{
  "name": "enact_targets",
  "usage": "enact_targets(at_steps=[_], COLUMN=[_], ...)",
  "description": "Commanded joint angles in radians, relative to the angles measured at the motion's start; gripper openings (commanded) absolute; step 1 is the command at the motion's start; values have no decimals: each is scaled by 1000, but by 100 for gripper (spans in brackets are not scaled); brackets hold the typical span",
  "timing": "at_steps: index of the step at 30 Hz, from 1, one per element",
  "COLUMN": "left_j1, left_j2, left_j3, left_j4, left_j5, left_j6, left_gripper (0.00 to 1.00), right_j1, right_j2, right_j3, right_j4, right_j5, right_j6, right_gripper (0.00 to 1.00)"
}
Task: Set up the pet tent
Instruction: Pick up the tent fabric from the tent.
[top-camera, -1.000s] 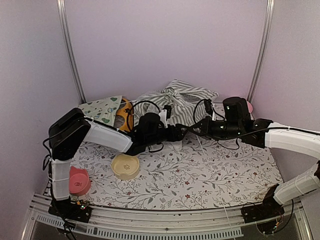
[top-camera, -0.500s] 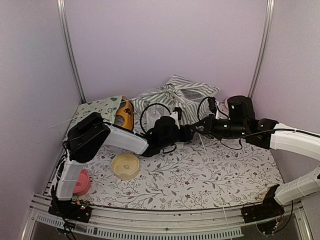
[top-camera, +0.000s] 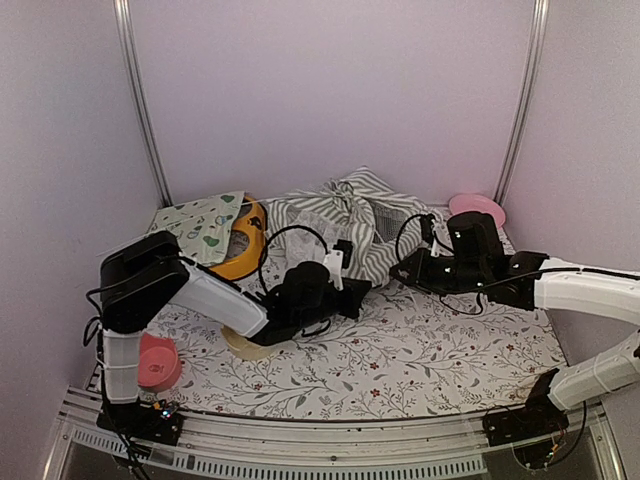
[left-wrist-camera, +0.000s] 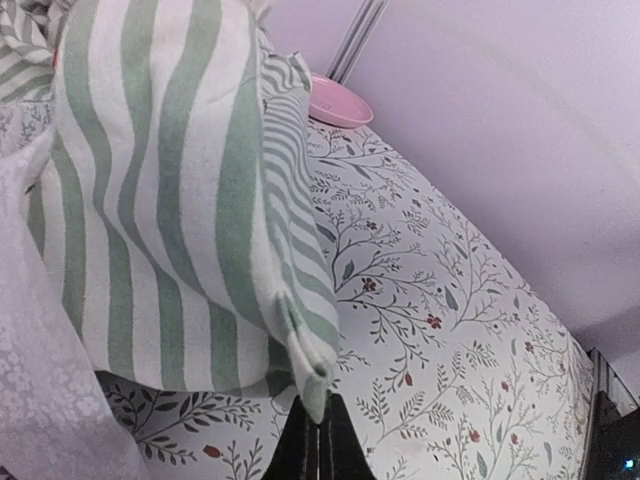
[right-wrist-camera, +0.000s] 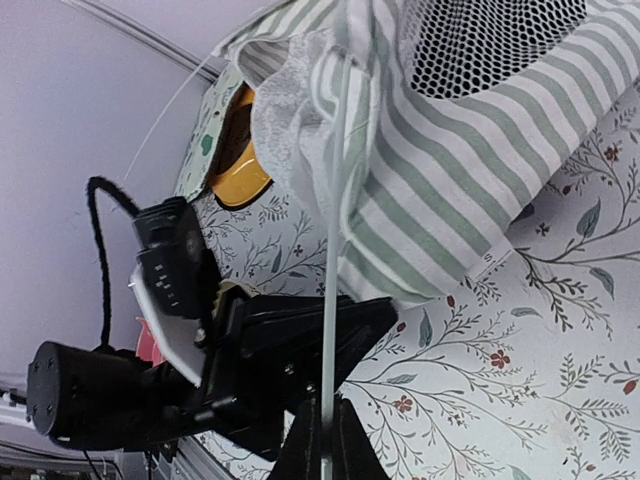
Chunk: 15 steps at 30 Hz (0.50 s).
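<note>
The tent (top-camera: 345, 215) is lying crumpled at twelve o'clock on the table (top-camera: 430, 350) while the left gripper (left-wrist-camera: 318, 440) is pinching its hem (left-wrist-camera: 308, 365) and the right gripper (right-wrist-camera: 322, 445) is clamping a thin pole (right-wrist-camera: 335, 200), likely steadying the fabric for threading.

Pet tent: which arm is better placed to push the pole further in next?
Probably right: the right hand is shut on the thin white pole, which runs up into the pet tent. The left hand only pinches its striped hem.
</note>
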Motion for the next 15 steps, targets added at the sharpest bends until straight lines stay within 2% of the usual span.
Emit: enact_targets(at_steps=[1, 3, 7, 11, 15], left_j1=[-32, -32, -19, -8, 4], left_j2=[-82, -83, -52, -27, -4], left_j3=[-95, -117, -116, -98, -108], left_j4=[31, -6, -55, -108, -99], left_j5=[10, 13, 34, 35, 56], left_j6=[10, -23, -61, -78, -112], left_gripper=[0, 0, 0, 0, 0], right_j1=[1, 1, 4, 10, 10], right_j2=[72, 99, 105, 24, -102], right_j3=[-25, -40, -68, -100, -133], right_j4=[116, 139, 121, 14, -140], right_j5=[34, -3, -65, -80, -94], right_j6=[-48, -60, -97, -132, -137], right_gripper=[10, 17, 47, 75, 90])
